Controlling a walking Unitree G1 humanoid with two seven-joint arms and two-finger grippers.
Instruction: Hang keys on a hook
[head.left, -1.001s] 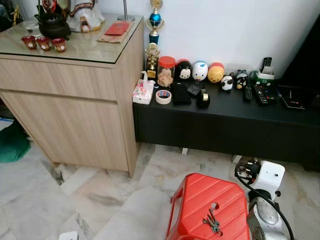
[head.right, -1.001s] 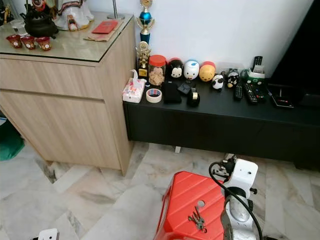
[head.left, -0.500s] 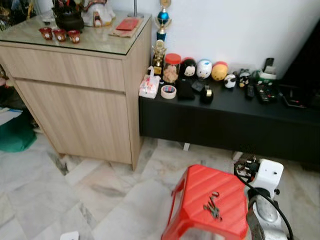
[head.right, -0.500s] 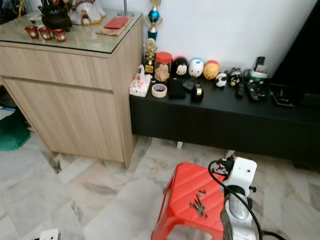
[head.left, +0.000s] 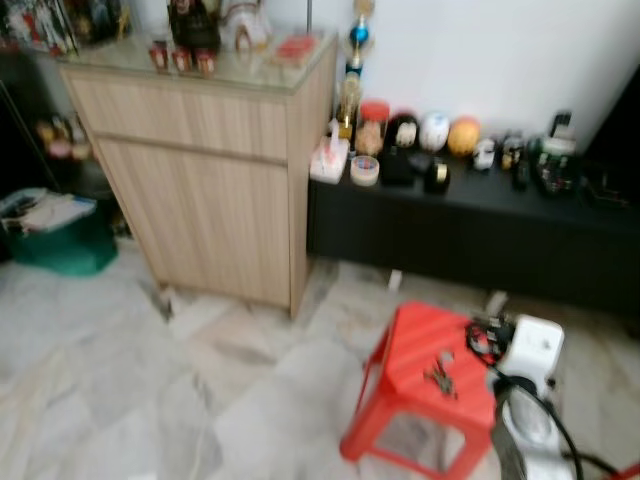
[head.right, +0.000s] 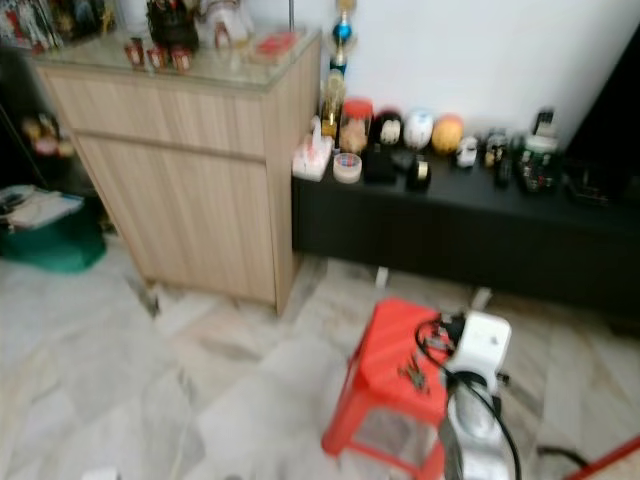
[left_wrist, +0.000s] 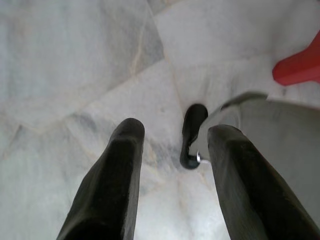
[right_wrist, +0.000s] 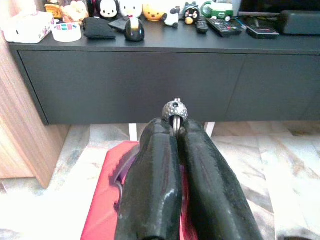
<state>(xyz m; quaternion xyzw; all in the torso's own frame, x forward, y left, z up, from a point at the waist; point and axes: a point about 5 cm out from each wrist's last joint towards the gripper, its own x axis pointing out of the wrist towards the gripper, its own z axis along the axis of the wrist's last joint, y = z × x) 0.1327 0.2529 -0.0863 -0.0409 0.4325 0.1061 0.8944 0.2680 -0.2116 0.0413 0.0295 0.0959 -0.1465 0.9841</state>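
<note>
Meanwhile, camera pulled back: more marble floor (head.left: 150, 380) seen, whole view blurred. Small metal key bunch (head.left: 440, 378) left lying on red plastic stool (head.left: 415, 345), ungrasped. Right claw (right_wrist: 176, 131) clenched around small silver ball-headed pin (right_wrist: 175, 109); left claw (left_wrist: 172, 137) released over floor. Hook not yet sighted.

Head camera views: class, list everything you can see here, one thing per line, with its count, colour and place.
stool: one, red, on the floor in front of the console
keys: one bunch, dark metal, on the stool's top
cabinet: one, light wood with a glass top, left of the console
cups: three, red, on the cabinet top
console: one, black, low, against the white wall
tape roll: one, pale, at the console's left end
tissue box: one, white and pink, beside the tape roll
toy figures: several, mixed colours, in a row at the back of the console
floor: grey marble tiles
left gripper: black, open, above the floor
right gripper: black, shut, pointing towards the console
</note>
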